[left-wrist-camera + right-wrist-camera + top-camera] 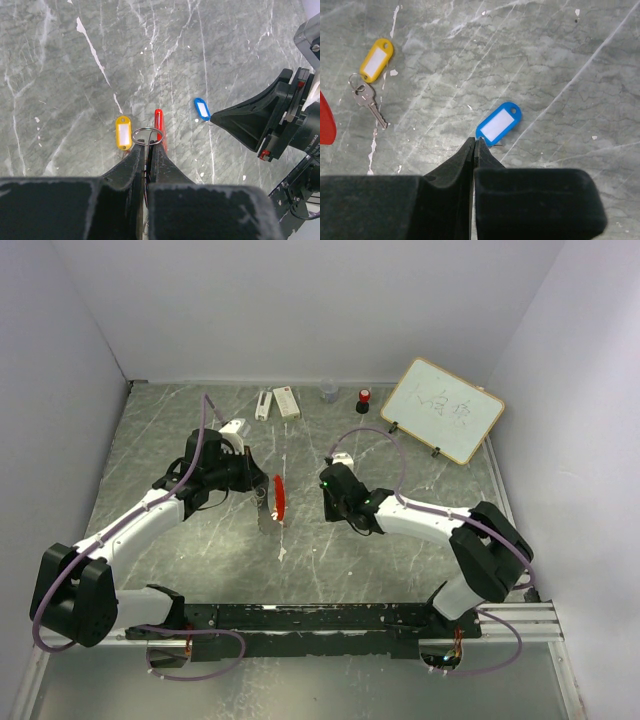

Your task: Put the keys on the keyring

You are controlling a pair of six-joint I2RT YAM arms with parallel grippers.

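My left gripper [148, 145] is shut on the keyring [148, 135], a thin grey wire loop that sticks out past its fingertips. The ring's red tag [158, 123] hangs just beyond it and shows in the top view [279, 498]. A silvery key [370, 103] on a yellow tag [376, 60] lies flat on the table, left of the loop in the left wrist view [123, 132]. My right gripper [475, 143] is shut at the near end of a blue tag [498, 123]. What its fingers pinch is hidden. No brass key shows.
At the back of the grey marbled table [200, 550] stand a tilted whiteboard [442, 408], a red-capped black stamp [363, 398], two white blocks [278, 402] and a small clear cup [329, 392]. White walls close in the sides.
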